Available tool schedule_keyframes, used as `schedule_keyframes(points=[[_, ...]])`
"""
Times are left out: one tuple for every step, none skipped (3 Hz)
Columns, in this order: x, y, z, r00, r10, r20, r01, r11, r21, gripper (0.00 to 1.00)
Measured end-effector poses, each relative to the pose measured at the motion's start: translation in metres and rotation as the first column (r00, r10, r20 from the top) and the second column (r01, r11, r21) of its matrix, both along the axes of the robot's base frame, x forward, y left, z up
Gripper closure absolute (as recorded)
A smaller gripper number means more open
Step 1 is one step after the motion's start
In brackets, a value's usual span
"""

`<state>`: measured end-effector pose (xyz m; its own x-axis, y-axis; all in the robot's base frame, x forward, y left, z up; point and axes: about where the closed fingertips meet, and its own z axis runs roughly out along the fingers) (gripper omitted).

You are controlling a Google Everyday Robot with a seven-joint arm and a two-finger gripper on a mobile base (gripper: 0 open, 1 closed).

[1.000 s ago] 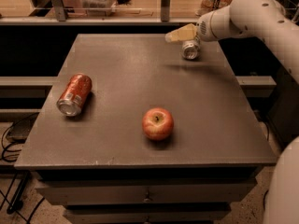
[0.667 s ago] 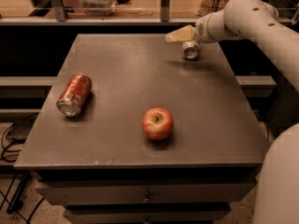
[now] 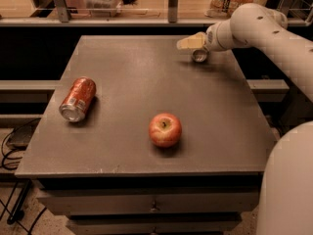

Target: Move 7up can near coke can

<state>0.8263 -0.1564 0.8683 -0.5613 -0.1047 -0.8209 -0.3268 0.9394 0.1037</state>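
The 7up can [image 3: 199,57] is small and silvery. It lies on its side at the far right of the dark table [image 3: 146,77], with its silver end facing me. My gripper [image 3: 192,44] is right over it at the far right edge, with the white arm reaching in from the right. The can is partly covered by the gripper. The coke can [image 3: 78,99], red-orange with silver ends, lies on its side near the table's left edge, far from the 7up can.
A red apple [image 3: 165,129] sits near the front middle of the table. A shelf with a bag and a plastic box runs behind the table. The robot's white body [image 3: 288,180] fills the lower right corner.
The arm's upper part has shifted a little. The gripper sits slightly lower in the view, still at the far right. The coke can and apple have not moved.
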Motion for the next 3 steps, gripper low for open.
schedule_keyframes(points=[[-0.003, -0.005, -0.011, 0.9992, -0.02, -0.034, 0.02, 1.0, 0.007, 0.23], [-0.004, -0.006, -0.015, 0.9983, -0.028, -0.051, 0.028, 1.0, 0.005, 0.54], [-0.004, 0.0, -0.002, 0.9995, -0.004, -0.032, 0.003, 0.999, -0.032, 0.93]])
